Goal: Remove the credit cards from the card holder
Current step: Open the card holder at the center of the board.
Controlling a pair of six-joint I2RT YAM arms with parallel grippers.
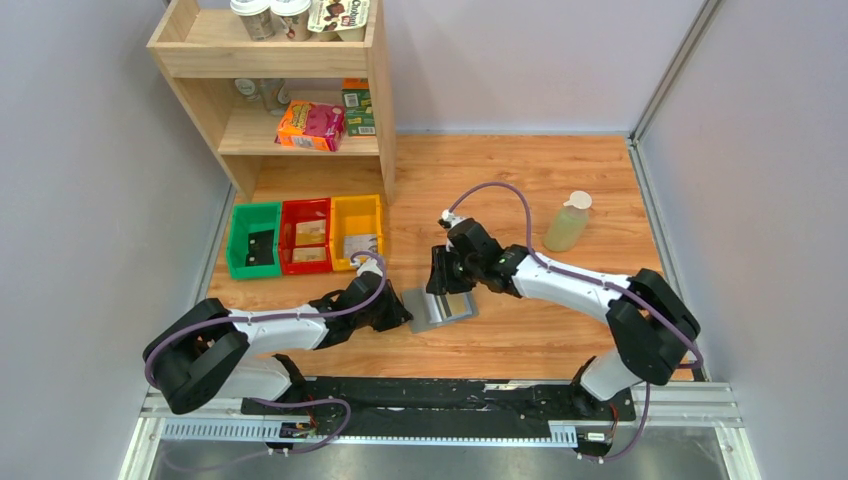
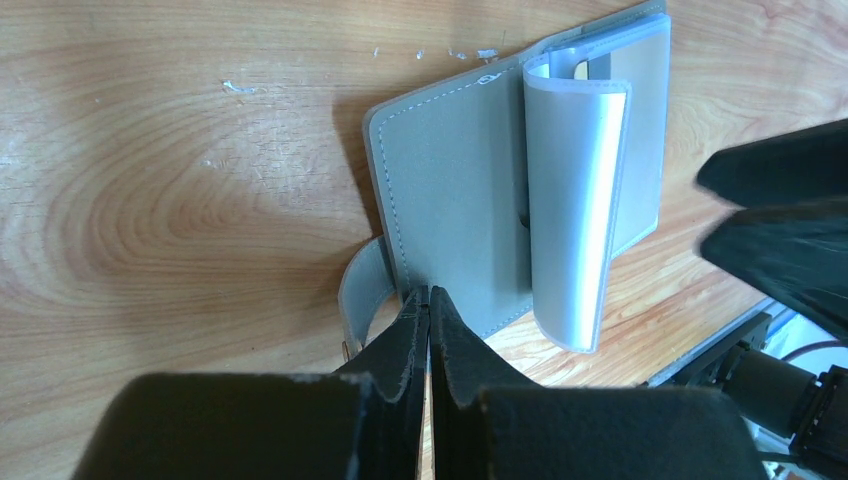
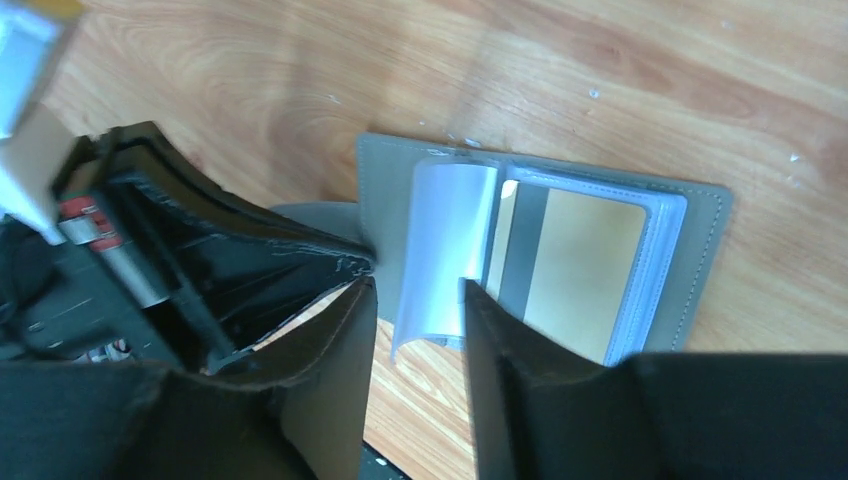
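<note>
1. Top view. Wooden tabletop [image 1: 520,170] hemmed in by pale grey walls. Near its front edge, grey card holder [image 1: 440,308] lying open and flat, with a tan credit card [image 1: 460,303] showing on its right half. Left gripper [image 1: 402,312] pressed against the holder's left edge. Right gripper [image 1: 447,286] poised just beyond the holder, pointing down at it. Well beyond and left of the holder, green bin [image 1: 240,215], red bin [image 1: 305,205] and yellow bin [image 1: 357,203] side by side in a row. Further back still, wooden shelf [image 1: 190,50] stocked with cartons and cups. Well to the holder's right, pale green bottle [image 1: 567,222] standing upright.

2. Left wrist view. Card holder [image 2: 450,190] spread cover-wide on the wood, with a clear sleeve [image 2: 575,200] curling up from its spine. Left gripper [image 2: 428,300] with jaws closed, pinching the holder's near edge. Just beside the pinch, closing tab [image 2: 360,290] looping loosely off the same edge. Right gripper [image 2: 780,220] dark and blurred past the holder's far half.

3. Right wrist view. Card holder [image 3: 385,190] open on the wood, its sleeve [image 3: 445,240] arched upward. Right gripper [image 3: 420,310] with jaws apart, straddling the sleeve's loose end and clamping nothing; contact with the sleeve impossible to tell. Credit card [image 3: 585,270] tucked inside a clear pocket on the holder's right half. Left gripper [image 3: 350,265] touching the holder's left edge.
</note>
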